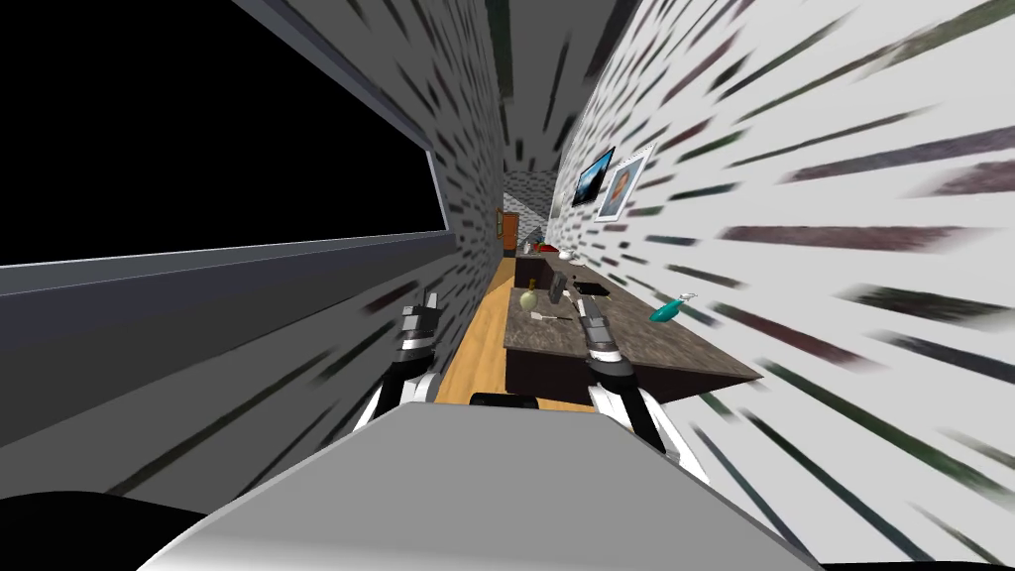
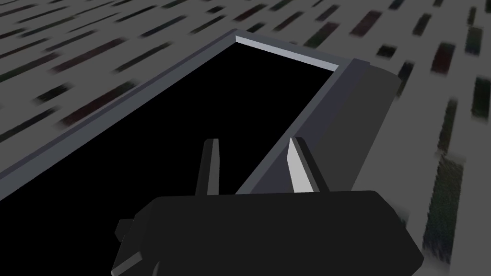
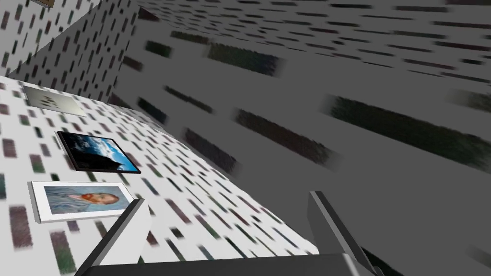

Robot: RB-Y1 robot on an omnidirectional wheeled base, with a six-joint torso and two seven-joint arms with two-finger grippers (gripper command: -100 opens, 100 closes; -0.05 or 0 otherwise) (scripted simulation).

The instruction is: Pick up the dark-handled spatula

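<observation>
We hold our right pincer (image 1: 583, 303) wide short of the worktop (image 1: 654, 349), still well away from the spatula (image 1: 551, 316); left pincer (image 1: 423, 305) idles aside, parted.

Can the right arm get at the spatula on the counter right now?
Not yet. The right pincer hangs open short of the counter, with a wide gap to the spatula. It aims upward, too, so the wrist would likely have to tip down first.

A pale bottle (image 1: 528, 296) and a dark block (image 1: 558, 287) stand close beside the spatula (image 1: 551, 316); the nearer counter (image 1: 684, 357) lies bare.
</observation>
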